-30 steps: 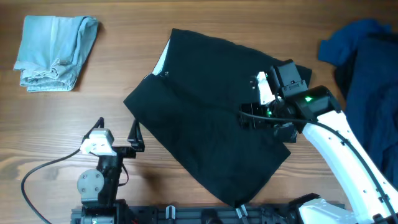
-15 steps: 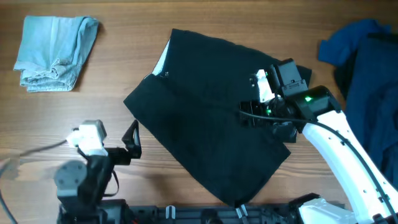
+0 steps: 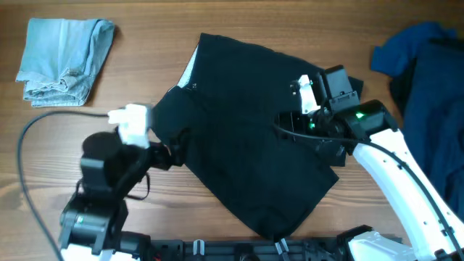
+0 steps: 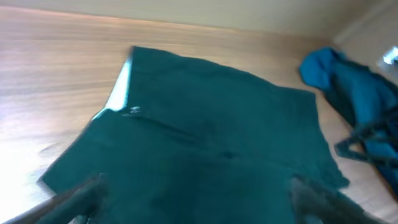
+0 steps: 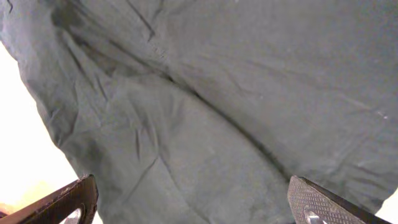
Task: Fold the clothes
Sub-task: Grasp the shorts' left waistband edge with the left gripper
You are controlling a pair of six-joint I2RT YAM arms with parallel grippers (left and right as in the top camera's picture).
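While the black garment point(image 3: 246, 152) lies spread flat in the middle of the wooden table point(image 3: 145, 36), both arms are over it. The left gripper point(image 3: 176, 143) is at the garment's left edge. Its wrist camera shows its two fingers point(image 4: 68, 199) low in the corners, wide apart, with nothing between them. They do not touch the cloth. On the right, the right gripper point(image 3: 290, 129) hangs above the right half of the black fabric. Its jaws stand spread as well, with wrinkled cloth filling the view beneath them and none of it pinched. A pale band point(image 3: 190, 69) peeks out at the garment's far-left edge. At the far left, a folded light-blue denim piece point(image 3: 65, 61) rests well apart. At the right edge, a royal-blue garment point(image 3: 406, 47) is heaped up, with a dark piece point(image 3: 438, 123) just beside it.
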